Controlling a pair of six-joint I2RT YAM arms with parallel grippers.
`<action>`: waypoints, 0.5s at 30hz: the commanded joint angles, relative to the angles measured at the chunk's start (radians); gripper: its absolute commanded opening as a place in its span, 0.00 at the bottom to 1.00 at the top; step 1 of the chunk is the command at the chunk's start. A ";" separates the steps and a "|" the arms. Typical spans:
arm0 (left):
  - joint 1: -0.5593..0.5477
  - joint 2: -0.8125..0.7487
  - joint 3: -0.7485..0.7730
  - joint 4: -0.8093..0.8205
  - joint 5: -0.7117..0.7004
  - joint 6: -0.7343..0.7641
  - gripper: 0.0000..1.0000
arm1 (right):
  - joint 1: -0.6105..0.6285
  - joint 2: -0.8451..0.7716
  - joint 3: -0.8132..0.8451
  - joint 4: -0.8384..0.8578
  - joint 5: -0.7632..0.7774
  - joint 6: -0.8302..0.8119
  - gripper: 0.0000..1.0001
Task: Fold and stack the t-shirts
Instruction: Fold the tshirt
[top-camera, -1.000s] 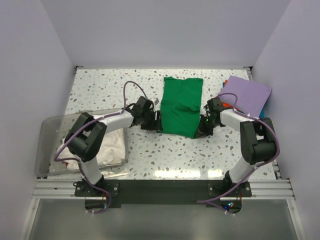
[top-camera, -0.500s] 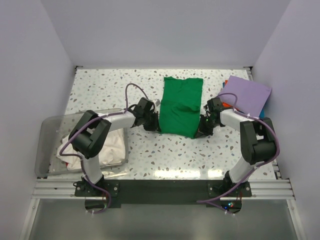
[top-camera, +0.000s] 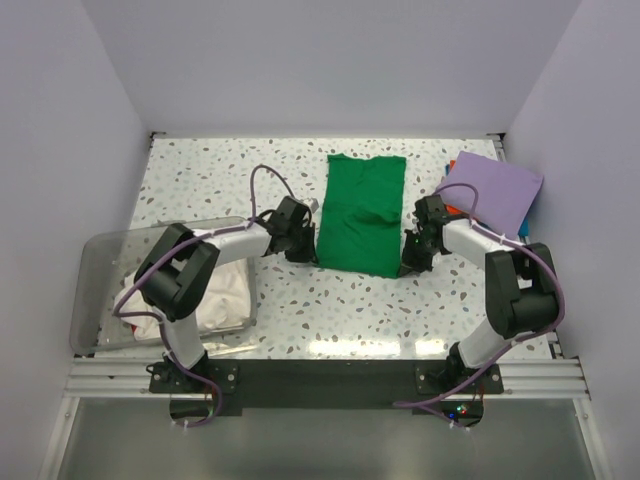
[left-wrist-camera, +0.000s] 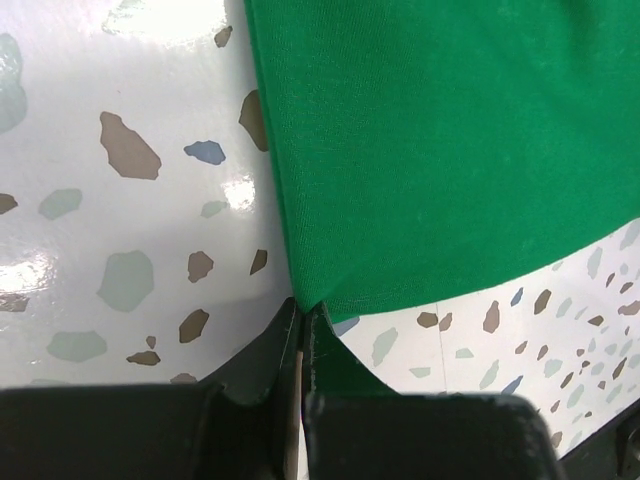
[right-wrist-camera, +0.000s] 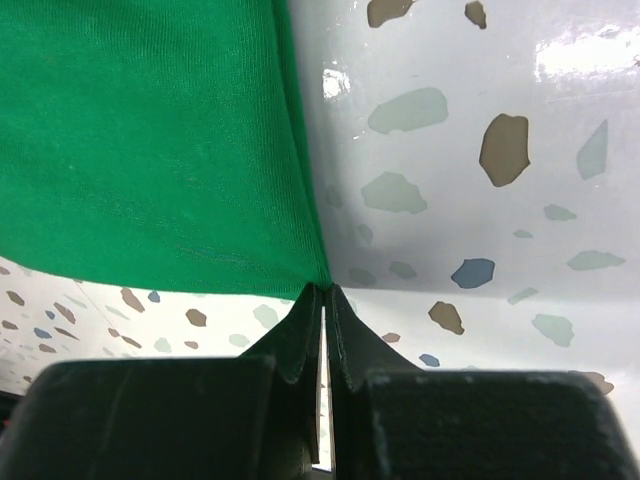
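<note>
The green t-shirt (top-camera: 362, 212) lies as a long folded strip mid-table. My left gripper (top-camera: 308, 252) is shut on its near left corner (left-wrist-camera: 312, 296), and my right gripper (top-camera: 405, 266) is shut on its near right corner (right-wrist-camera: 322, 283). In both wrist views the cloth's corner is pinched between the closed black fingertips, just above the speckled tabletop. A folded lavender-purple t-shirt (top-camera: 495, 185) rests at the far right. White t-shirts (top-camera: 222, 298) lie crumpled in the clear bin on the left.
The clear plastic bin (top-camera: 95, 262) takes up the near left of the table. Something red-orange (top-camera: 455, 200) peeks out from under the purple t-shirt. White walls enclose the table on three sides.
My left gripper has stayed at the green t-shirt's near left corner and shut on it. The right gripper has stayed shut on the near right corner, shifting slightly.
</note>
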 joint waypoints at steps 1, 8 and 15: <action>0.007 -0.037 -0.017 -0.066 -0.078 0.014 0.00 | -0.001 -0.023 -0.006 -0.054 0.067 -0.026 0.00; -0.009 -0.084 -0.012 -0.084 -0.048 0.018 0.00 | -0.001 -0.039 0.007 -0.085 0.035 -0.034 0.00; -0.028 -0.179 -0.009 -0.211 -0.062 0.058 0.00 | 0.000 -0.168 -0.029 -0.213 -0.016 -0.060 0.00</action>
